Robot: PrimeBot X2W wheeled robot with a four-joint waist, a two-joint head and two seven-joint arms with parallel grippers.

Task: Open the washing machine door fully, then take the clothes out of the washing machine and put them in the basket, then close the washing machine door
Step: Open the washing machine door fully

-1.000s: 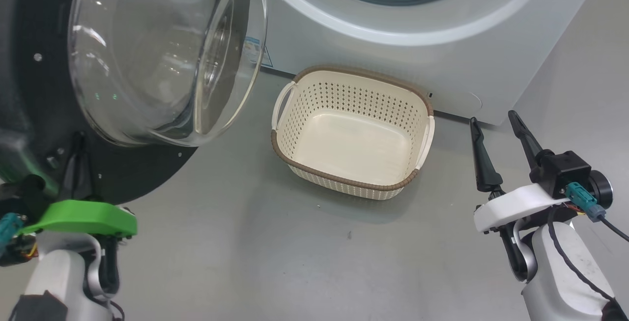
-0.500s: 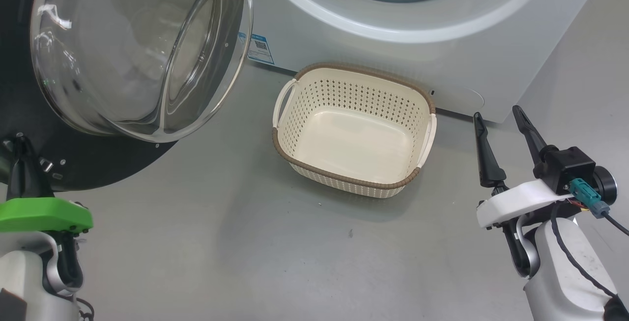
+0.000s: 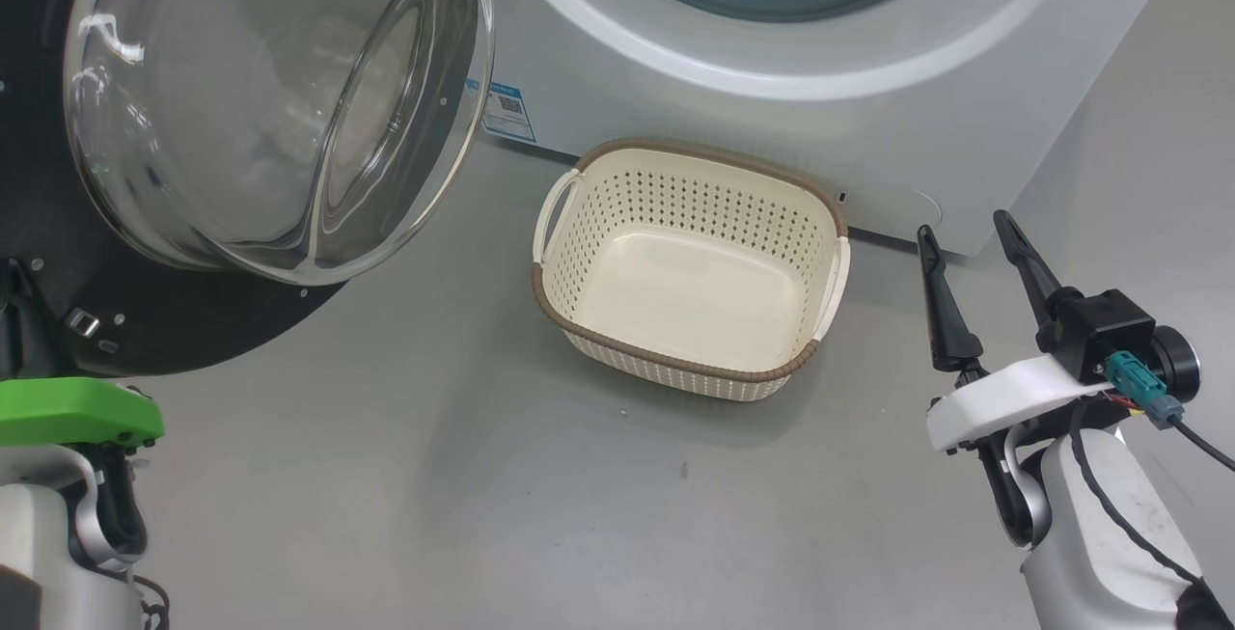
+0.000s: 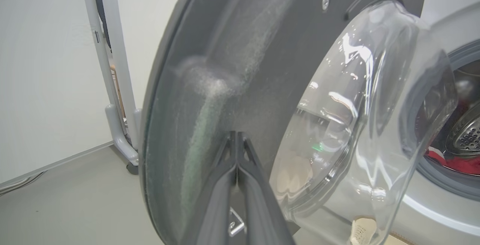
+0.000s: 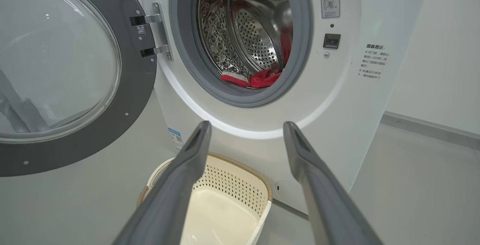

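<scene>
I see door (image 3: 270, 109) swung wider than second ago. Left gripper (image 4: 237, 136) pinched shut, empty, black rim just ahead of tips. Right gripper (image 3: 963, 225) spread, empty, clothes (image 5: 258, 80) ahead. Retrieval next, I judge.

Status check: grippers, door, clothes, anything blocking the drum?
Left gripper shut, fingers at the washing machine door's inner face. Right gripper open, empty. Door swung wide; clothes in the drum, basket empty below. Nothing in the way.

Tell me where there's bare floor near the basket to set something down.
Open floor in front of the basket, between the washing machine door and the right claw. Crowded behind, where the basket sits close to the washing machine.
</scene>
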